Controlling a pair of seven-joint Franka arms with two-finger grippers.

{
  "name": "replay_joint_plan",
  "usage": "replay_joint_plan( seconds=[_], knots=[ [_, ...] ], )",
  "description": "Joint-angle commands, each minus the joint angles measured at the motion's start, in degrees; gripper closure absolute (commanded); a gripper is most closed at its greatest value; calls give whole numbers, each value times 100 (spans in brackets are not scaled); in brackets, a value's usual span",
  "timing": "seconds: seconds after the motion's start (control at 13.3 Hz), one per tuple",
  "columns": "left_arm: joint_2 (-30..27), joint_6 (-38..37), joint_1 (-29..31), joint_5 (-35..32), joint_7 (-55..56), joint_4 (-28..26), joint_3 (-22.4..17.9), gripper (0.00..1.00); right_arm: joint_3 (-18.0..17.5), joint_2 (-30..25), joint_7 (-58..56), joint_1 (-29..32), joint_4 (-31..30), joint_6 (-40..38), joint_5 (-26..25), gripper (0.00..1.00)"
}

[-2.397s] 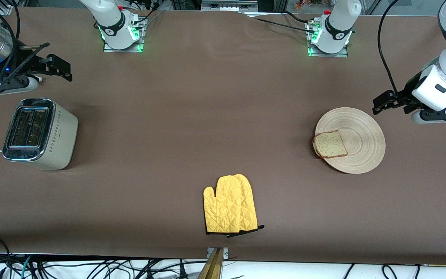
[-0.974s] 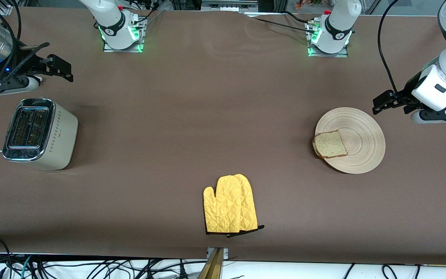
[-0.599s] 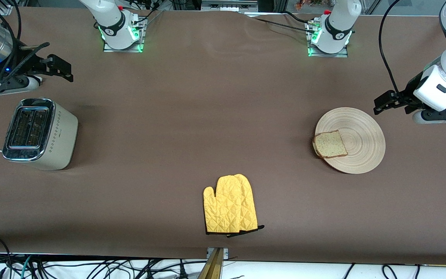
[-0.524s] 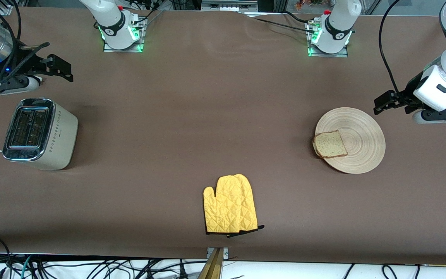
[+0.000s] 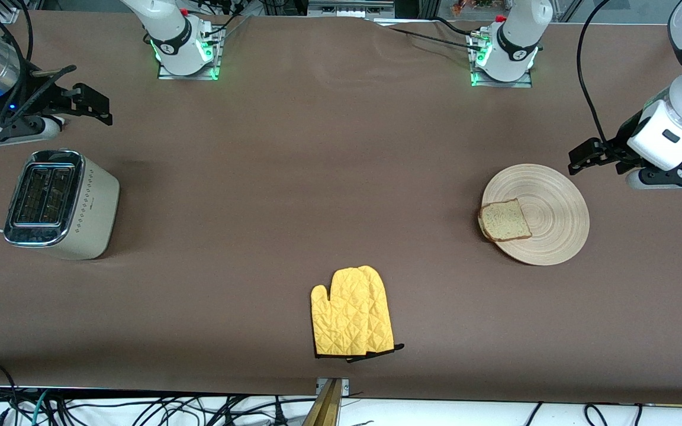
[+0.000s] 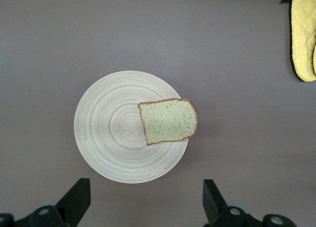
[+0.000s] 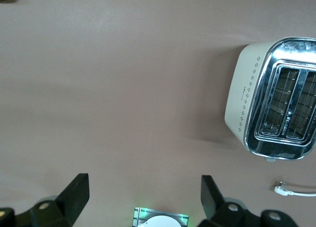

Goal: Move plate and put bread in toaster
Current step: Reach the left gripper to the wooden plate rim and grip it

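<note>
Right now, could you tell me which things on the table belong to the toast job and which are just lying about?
For the job:
- plate
- bread, on the plate's rim
- toaster, slots empty
- left gripper, open above the plate
- right gripper, open, waiting near the toaster

Lying about:
- yellow oven mitt

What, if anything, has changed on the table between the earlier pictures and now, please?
Almost nothing. The open left gripper, up beside the round pale wooden plate, only wavered slightly in place, holding nothing. The open right gripper, the speckled bread slice, the cream toaster and the yellow quilted oven mitt stayed put.
</note>
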State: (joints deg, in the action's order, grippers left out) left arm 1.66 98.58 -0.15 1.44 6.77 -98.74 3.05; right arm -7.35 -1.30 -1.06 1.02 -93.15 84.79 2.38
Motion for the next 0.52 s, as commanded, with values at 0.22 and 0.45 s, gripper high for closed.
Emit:
replay_joint_plan(
  seconds=[0.22, 0.45],
  knots=[
    [597, -85, 865, 926, -1308, 118, -33, 0, 6, -55, -53, -5, -54, 29, 78, 0],
    [1001, -76, 1463, 1245, -2212, 127, -33, 0, 6, -64, -61, -5, -54, 29, 78, 0]
  ],
)
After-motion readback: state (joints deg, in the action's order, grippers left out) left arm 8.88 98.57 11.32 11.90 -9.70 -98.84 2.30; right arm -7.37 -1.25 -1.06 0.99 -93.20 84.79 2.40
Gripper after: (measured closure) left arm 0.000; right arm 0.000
